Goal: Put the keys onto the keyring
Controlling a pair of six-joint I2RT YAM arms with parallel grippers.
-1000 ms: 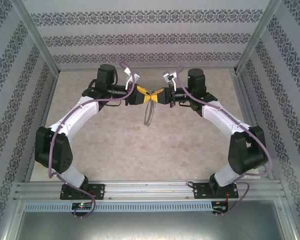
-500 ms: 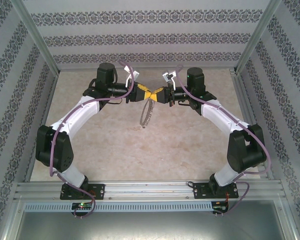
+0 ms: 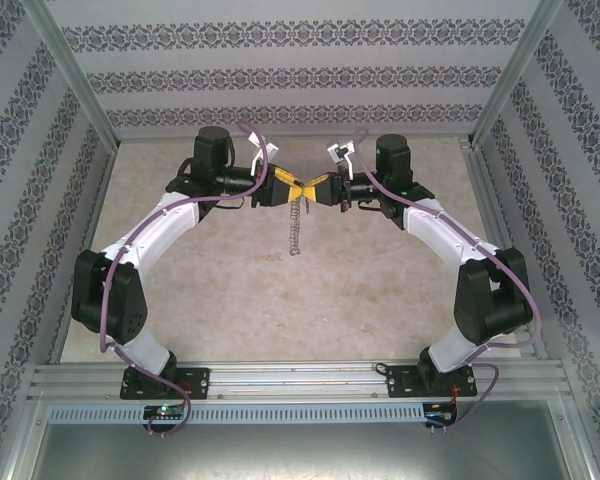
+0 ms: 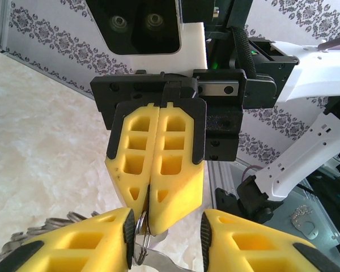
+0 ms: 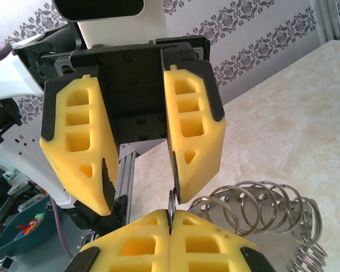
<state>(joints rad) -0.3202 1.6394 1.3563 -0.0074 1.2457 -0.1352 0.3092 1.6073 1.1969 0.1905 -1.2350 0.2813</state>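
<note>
Held aloft over the tabletop (image 3: 230, 290), mid-air, where both arms meet tip to tip. Clenched tight on one silver loop of the keyring (image 3: 295, 230) with the jaws of the right gripper (image 5: 171, 218). Dangling from that pinch as a chain of linked rings, with the long axis hanging straight down and the free end toward the tabletop. Released on the left gripper (image 4: 164, 233), jaws spread either side of the right tips.
</note>
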